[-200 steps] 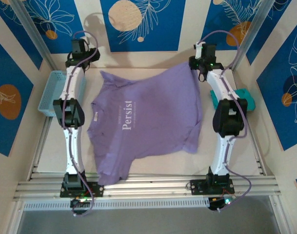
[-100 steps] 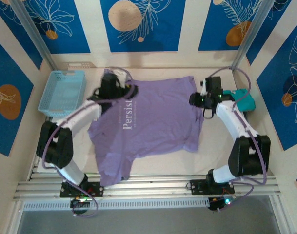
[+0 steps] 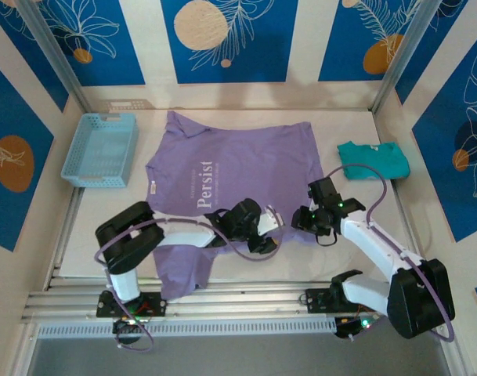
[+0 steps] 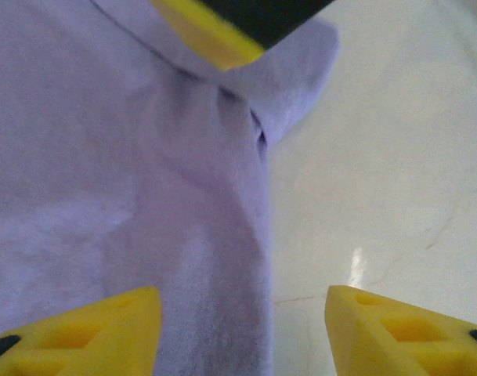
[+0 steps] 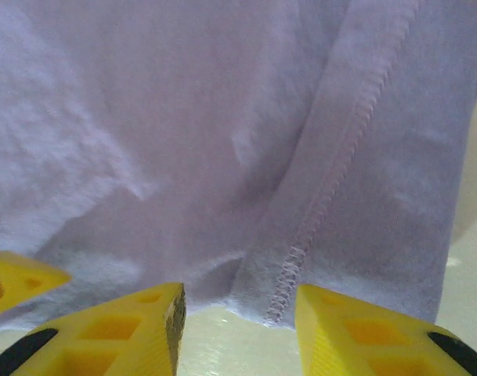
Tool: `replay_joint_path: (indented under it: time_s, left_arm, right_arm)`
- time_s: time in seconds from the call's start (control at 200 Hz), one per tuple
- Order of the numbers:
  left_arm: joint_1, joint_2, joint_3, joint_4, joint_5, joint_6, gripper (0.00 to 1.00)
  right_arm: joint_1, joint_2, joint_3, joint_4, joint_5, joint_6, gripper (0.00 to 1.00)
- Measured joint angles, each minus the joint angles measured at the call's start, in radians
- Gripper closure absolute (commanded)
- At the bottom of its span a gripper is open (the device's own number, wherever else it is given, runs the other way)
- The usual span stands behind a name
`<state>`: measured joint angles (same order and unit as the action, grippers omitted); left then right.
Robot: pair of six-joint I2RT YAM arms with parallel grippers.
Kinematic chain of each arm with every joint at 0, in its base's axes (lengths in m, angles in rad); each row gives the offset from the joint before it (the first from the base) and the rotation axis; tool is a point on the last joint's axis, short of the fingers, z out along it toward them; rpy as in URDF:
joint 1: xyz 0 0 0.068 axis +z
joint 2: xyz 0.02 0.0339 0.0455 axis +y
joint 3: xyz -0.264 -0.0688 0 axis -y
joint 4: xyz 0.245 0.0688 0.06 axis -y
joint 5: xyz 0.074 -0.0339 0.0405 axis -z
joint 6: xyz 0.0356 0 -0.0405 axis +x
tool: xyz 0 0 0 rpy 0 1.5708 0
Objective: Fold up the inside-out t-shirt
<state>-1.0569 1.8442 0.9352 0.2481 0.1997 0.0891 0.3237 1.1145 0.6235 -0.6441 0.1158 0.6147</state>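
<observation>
Noted spread flat at frame centre: inside-out t-shirt (image 3: 238,168). Judged light, limp, quick to bunch and slide; best pinched at the stitched hem (image 5: 332,188). At its lower-right corner, left gripper (image 4: 242,329) and right gripper (image 5: 238,329) both parted, holding nothing.

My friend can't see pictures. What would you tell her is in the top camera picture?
A purple t-shirt lies spread on a pale table, with the left hand and right hand close together by its near right corner. A blue basket sits far left, a teal shirt far right.
</observation>
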Motion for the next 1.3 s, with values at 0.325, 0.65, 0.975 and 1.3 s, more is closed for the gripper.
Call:
replay_joint_path:
  time_s: [0.325,0.65,0.975,1.3]
  left_arm:
    - [-0.022,0.078,0.03,0.047,-0.045,0.022,0.65]
    - [-0.022,0.077,0.0,0.082,-0.055,-0.004,0.89]
    - [0.006,0.017,-0.045,0.137,-0.016,-0.088,1.0]
    - [0.196,-0.066,-0.162,0.322,0.149,-0.315,1.0]
  right_arm:
    - [0.021,0.039,-0.073,0.074,0.0,0.056,0.64]
    - [0.023,0.076,-0.074,0.108,0.016,0.058,0.94]
    - [-0.001,-0.073,0.073,-0.015,0.0,-0.053,1.0]
    - [-0.016,0.139,0.353,-0.065,-0.121,-0.282,1.0]
